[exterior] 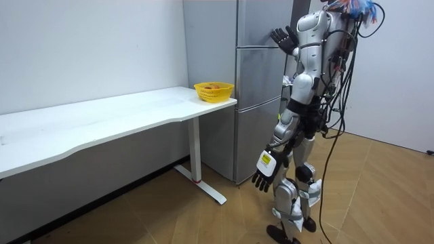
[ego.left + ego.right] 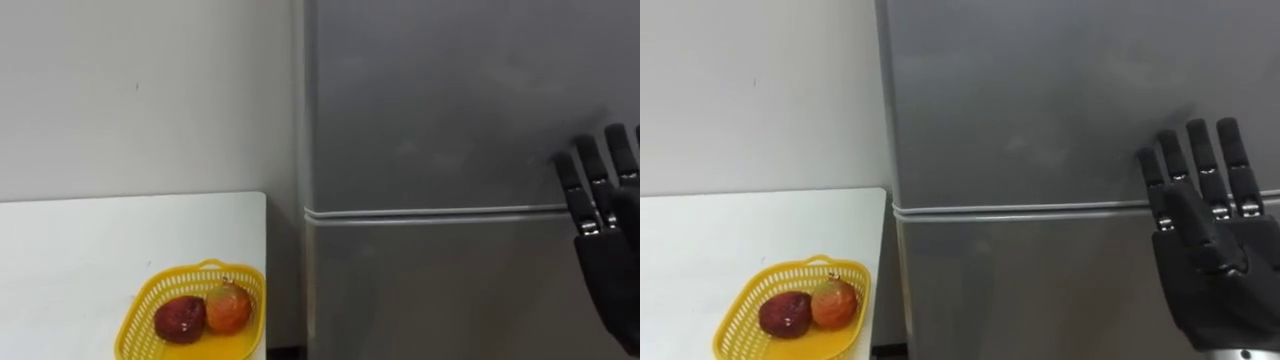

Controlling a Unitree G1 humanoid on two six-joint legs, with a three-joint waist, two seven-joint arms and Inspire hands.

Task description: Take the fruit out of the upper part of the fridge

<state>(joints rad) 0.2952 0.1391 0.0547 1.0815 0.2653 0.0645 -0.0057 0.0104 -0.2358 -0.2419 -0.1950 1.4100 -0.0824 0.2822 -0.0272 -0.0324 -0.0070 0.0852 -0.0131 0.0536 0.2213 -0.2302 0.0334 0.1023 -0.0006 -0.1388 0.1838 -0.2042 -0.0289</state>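
White table [image 2: 80,250] stands beside grey fridge [image 2: 1040,100], both doors shut. Yellow basket [image 2: 140,310] at table corner holds two fruits [image 2: 180,318]. Right hand [image 2: 1210,250] is raised before the door seam, fingers straight, empty. Left hand [image 1: 264,177] hangs by the thigh, fingers relaxed, empty.

Nothing to read out here: the grey fridge [image 2: 450,100] front carries no legible word, number or sign, and it's the same story on the yellow basket [image 2: 132,322] and the white table [image 2: 100,240]. Over in the room view there's a small pale tag [image 1: 266,163] at the back of the left hand [image 1: 263,179], but any print on it is too small to make out.
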